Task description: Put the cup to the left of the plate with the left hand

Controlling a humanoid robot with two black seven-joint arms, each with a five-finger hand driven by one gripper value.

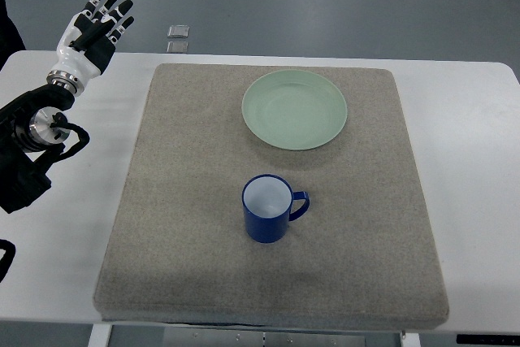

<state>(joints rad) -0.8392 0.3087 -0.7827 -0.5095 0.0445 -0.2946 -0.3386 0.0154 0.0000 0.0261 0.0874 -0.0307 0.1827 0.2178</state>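
A white tabletop (487, 201) fills most of the top view, with grey floor showing beyond its far edge. Lying on it is a large square mat (195, 233) of beige-grey felt-like fabric, covering the middle of the surface and reaching close to the near edge. The left arm (28, 152), black with a silver joint and looped cables, comes in from the picture's left edge and rises over the far-left corner of the tabletop, clear of the mat. On the far half of the mat sits a round, pale green plate (294, 109), empty and lying flat. The left hand (91, 30), white and black, is held up at the far-left corner with its fingers spread and straight, pointing away from the robot, holding nothing and well apart from both the plate and the cup. The blue cup (266, 209), an enamel-style mug with a white interior, stands upright near the centre of the mat, on the near side of the plate and apart from it, its handle pointing to the right. Two small grey square objects (178, 38) lie on the floor just past the far edge of the tabletop.
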